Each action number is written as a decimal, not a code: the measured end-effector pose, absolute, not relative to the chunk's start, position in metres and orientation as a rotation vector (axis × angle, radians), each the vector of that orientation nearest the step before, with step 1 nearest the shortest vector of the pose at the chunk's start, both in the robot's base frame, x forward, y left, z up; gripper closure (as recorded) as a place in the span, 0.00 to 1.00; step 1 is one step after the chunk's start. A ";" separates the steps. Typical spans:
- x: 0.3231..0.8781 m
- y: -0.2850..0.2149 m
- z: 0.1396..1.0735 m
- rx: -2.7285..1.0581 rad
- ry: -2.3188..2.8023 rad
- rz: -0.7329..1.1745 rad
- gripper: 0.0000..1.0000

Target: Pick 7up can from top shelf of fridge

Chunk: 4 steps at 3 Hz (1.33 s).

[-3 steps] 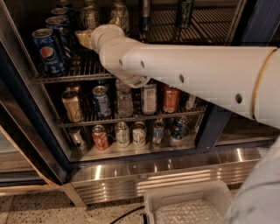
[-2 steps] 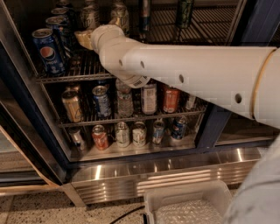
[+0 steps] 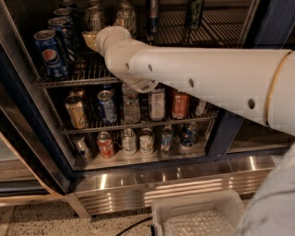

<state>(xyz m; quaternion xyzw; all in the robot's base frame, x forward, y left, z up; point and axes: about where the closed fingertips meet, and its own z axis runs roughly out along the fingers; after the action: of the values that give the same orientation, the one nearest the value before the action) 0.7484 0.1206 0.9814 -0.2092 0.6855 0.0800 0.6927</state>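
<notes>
My white arm reaches from the right into the fridge (image 3: 32,124), over the top shelf (image 3: 85,76), a chrome wire rack. The gripper (image 3: 90,39) shows only as a tan tip past the wrist, low over the rack's middle left. Two pale cans stand just behind it, one at the left (image 3: 94,17) and one at the right (image 3: 125,14). Their lettering does not show, so I cannot tell which is the 7up can. Blue Pepsi cans (image 3: 50,53) stand to the gripper's left.
A dark bottle (image 3: 152,16) and a green one (image 3: 195,14) stand further right on the top shelf. Two lower shelves (image 3: 133,124) hold several cans and bottles. A steel grille (image 3: 161,184) runs below. A clear plastic bin (image 3: 198,216) sits on the floor.
</notes>
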 end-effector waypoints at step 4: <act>0.773 0.141 0.987 -0.511 1.516 0.166 0.42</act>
<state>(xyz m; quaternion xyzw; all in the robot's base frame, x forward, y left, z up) 0.7729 0.1409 0.9870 -0.2289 0.6790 0.0744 0.6935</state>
